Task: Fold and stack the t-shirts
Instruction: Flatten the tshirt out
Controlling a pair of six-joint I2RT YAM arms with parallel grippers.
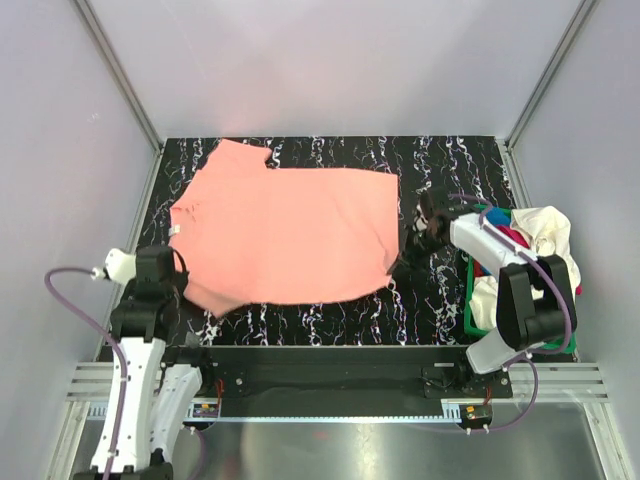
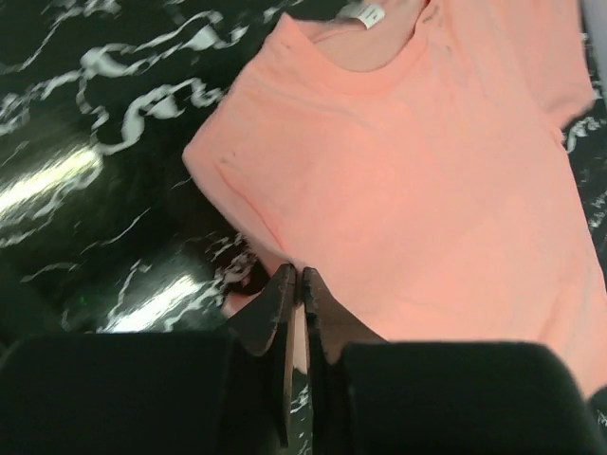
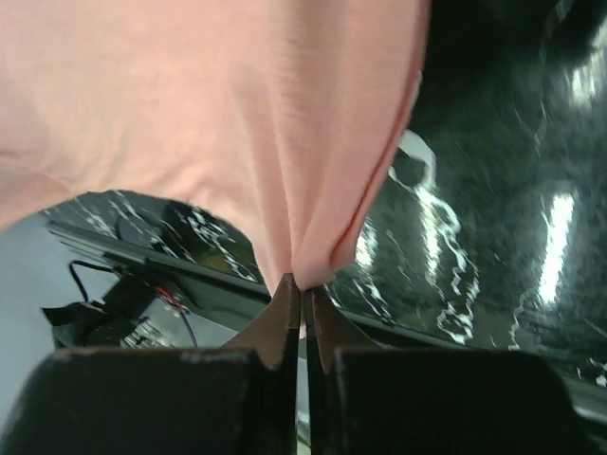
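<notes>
The right claw (image 3: 302, 292) is clamped on an edge of the pink shirt (image 1: 290, 235). The left claw (image 2: 295, 277) pinches another edge.

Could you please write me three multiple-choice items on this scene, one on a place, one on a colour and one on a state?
1. Where does the green basket stand?
A. at the right side of the table, by the right arm
B. at its left side
C. at its far edge

2. What colour is the t-shirt spread on the table?
A. blue
B. salmon-pink
C. white

3. How is the right gripper?
A. wide open
B. shut on nothing
C. shut on the t-shirt's edge

Answers:
1 A, the top view shows the basket beside the right arm.
2 B, the spread cloth is salmon-pink.
3 C, the right wrist view shows pink cloth pinched between its fingers.
</notes>
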